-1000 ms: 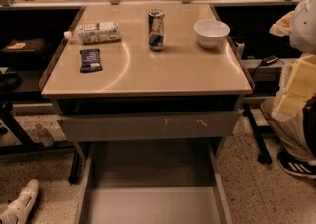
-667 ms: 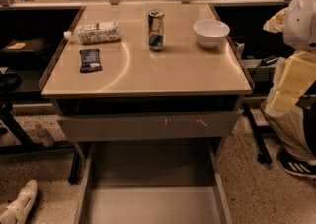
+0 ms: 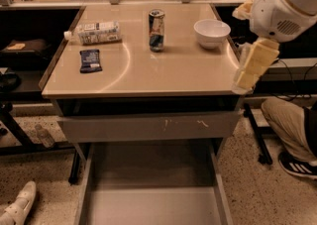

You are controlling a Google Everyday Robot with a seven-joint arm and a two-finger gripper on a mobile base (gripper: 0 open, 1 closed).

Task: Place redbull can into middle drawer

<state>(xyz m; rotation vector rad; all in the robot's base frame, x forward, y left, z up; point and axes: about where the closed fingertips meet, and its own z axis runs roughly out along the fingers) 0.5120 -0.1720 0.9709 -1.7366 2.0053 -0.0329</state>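
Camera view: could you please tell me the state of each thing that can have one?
Redbull can: upright on the table, not held.
Middle drawer: pulled open.
Scratched drawer front: shut.
Bottle: lying on its side.
Bowl: upright.
Gripper: beside the table's right edge, away from the can.

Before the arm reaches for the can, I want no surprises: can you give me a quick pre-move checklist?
1. redbull can upright on the table: ok.
2. middle drawer pulled out: ok.
3. gripper at the can: not ok, it hangs beside the table's right edge.
4. Reach clears the white bowl, which stands right of the can: cannot tell.
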